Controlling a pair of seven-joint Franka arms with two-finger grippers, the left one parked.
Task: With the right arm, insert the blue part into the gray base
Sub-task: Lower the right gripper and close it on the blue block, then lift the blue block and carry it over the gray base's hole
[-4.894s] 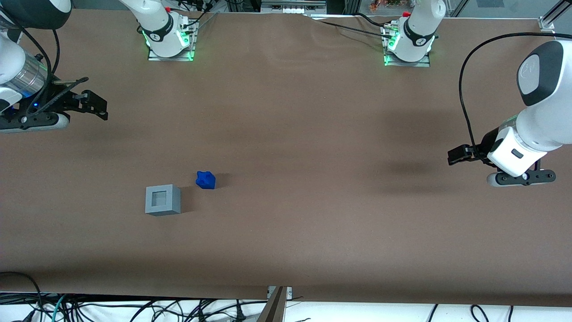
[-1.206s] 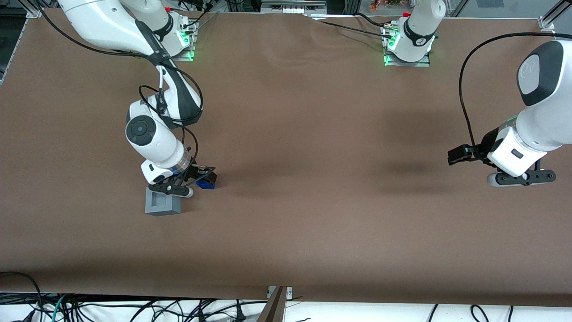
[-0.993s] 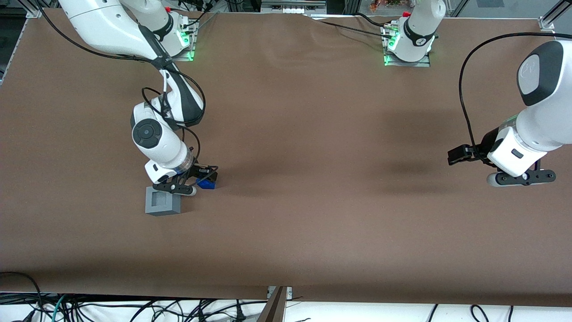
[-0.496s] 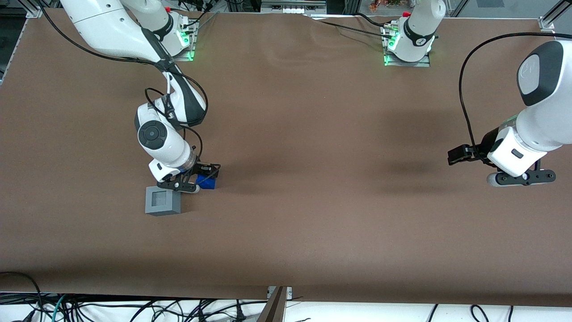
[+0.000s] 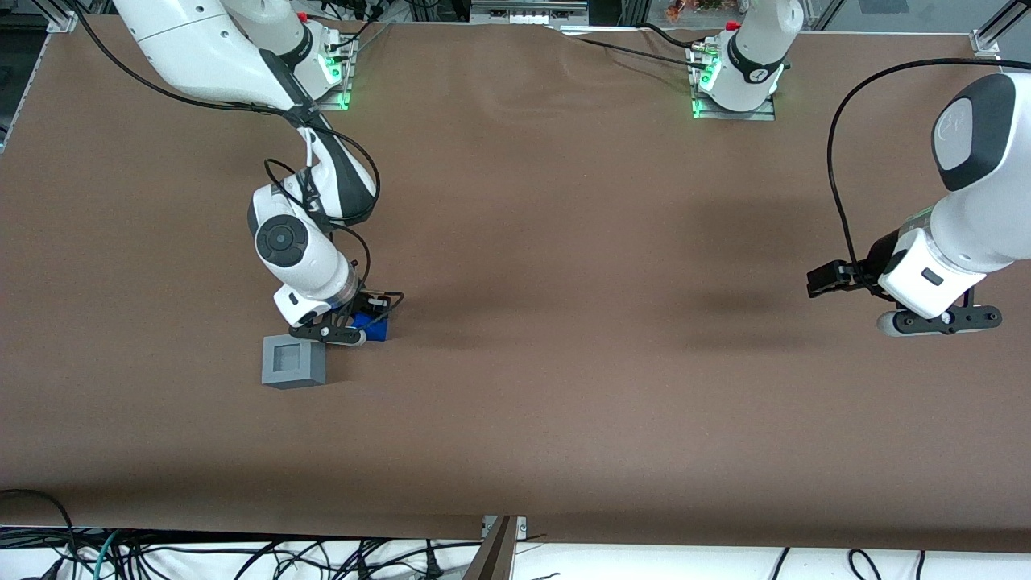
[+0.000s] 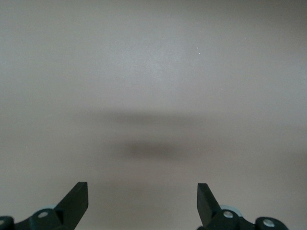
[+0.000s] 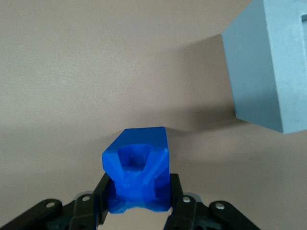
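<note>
Your right arm (image 5: pixel 302 254) reached down over the brown tabletop (image 5: pixel 564 242), and its tool (image 5: pixel 360 321) sat low at the blue part (image 5: pixel 375 325). In the right wrist view the two black fingers (image 7: pixel 103 201) pressed against either flank of the blue part (image 7: pixel 137 169), so the tool (image 7: pixel 139 203) was clamped on it with no gap showing on either side. Whether the part rested on the tabletop or hung just above it, you could not tell.

The gray base (image 5: pixel 294 362) stood upright on the tabletop, its square recess facing up with nothing in it. Taking the front view as a clock face centred on the gray base, the blue part lay at about two o'clock, near the block but apart from it, with a strip of bare brown surface between them. In the wrist view the gray base (image 7: pixel 268 67) showed a plain side wall and one sharp corner, clear of the tool's fingers.
</note>
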